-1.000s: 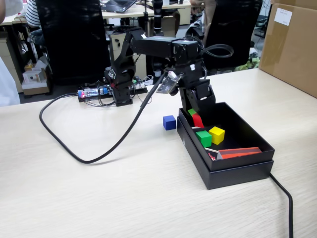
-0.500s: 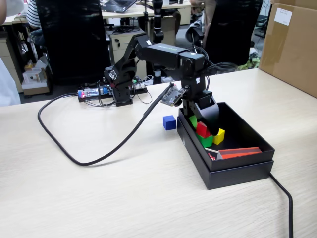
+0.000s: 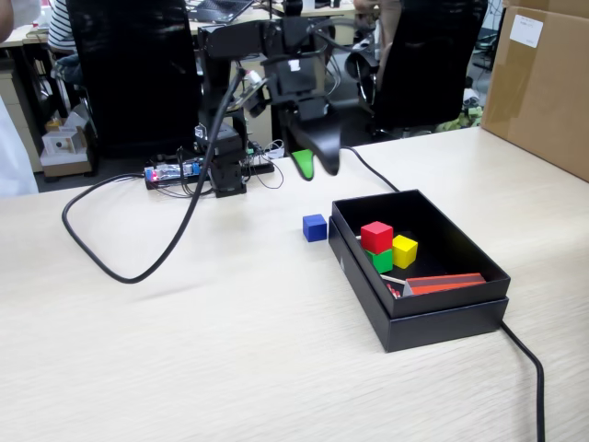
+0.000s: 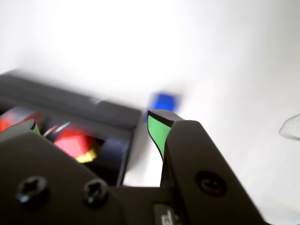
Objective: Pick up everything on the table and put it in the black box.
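In the fixed view a small blue cube (image 3: 315, 227) sits on the pale table just left of the black box (image 3: 457, 304). Inside the box a red cube (image 3: 375, 236) rests on a green cube (image 3: 382, 261), beside a yellow cube (image 3: 403, 250) and a flat orange-red piece (image 3: 444, 282). My gripper (image 3: 316, 166) hangs open and empty in the air, above and behind the blue cube and clear of the box. The wrist view is blurred: the open gripper (image 4: 96, 124) with green pads frames the box (image 4: 70, 110), the red cube (image 4: 72, 142) and the blue cube (image 4: 165, 101).
A black cable (image 3: 129, 272) loops over the table's left half, and another cable (image 3: 526, 364) runs from the box to the front right. A brown cardboard carton (image 3: 543, 83) stands at the back right. The arm's base and a circuit board (image 3: 179, 172) sit at the back.
The gripper let go of the red cube, which now rests on the green cube in the box. It then rose out of the box, up and to the left.
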Robot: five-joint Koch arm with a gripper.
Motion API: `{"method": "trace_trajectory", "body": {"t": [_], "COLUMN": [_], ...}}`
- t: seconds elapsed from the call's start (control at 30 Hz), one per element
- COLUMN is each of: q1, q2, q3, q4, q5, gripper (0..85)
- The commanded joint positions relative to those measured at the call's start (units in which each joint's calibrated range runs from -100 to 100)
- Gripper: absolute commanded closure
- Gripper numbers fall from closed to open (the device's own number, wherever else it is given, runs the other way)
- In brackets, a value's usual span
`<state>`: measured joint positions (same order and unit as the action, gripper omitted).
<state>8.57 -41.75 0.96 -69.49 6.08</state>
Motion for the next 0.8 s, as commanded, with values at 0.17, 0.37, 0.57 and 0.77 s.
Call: {"method": "trace_trajectory", "body": {"t": [0.17, 0.37, 0.57, 0.77], "q1": [2.15, 4.05, 4.93, 6.20], "q2": [-3.75, 6.58, 14.61, 18.51], "q3": [-18.82, -18.82, -17.73, -17.37], "q4": [3.01, 8.54, 11.91, 12.34], "q5": [6.64, 8.21, 9.43, 11.23], "gripper": [37.8, 37.6, 37.6, 37.8]}}
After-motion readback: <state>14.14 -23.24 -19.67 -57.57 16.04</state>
